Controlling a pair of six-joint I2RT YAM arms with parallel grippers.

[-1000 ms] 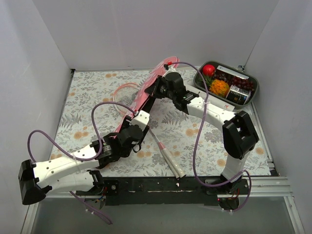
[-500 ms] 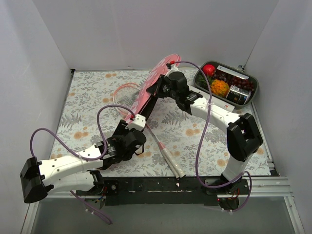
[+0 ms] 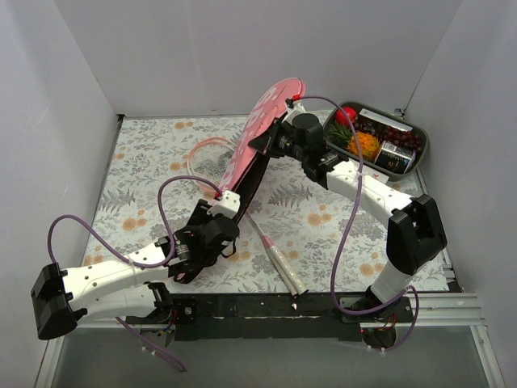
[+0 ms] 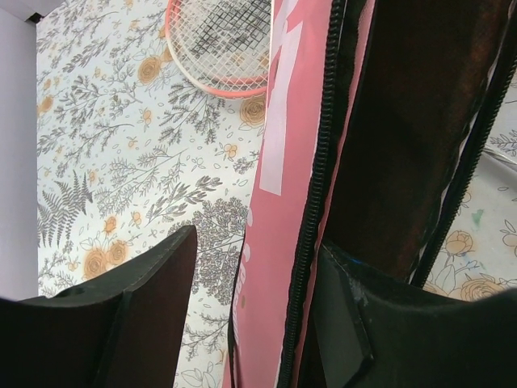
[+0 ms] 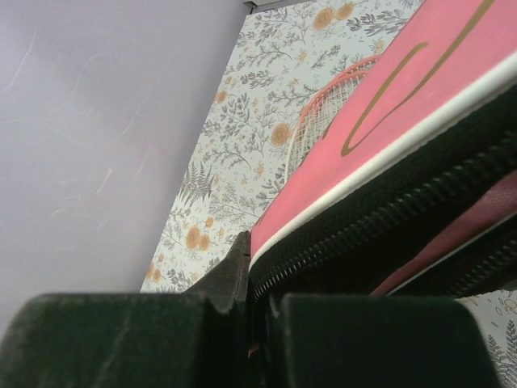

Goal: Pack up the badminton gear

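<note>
I am holding the bag tilted above desk centre, leaning toward the far edge. Right fingers are pinching its zipper edge; left fingers are straddling its narrow end, spread and loose. Risk: the bag slipping down onto the racket lying beside it.

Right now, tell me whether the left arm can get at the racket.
Probably not yet: the left gripper straddles the bag at its lower end. The racket lies on the mat just beyond, so freeing the gripper should suffice.

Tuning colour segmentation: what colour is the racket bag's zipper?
Black zipper, best in left wrist view.
</note>
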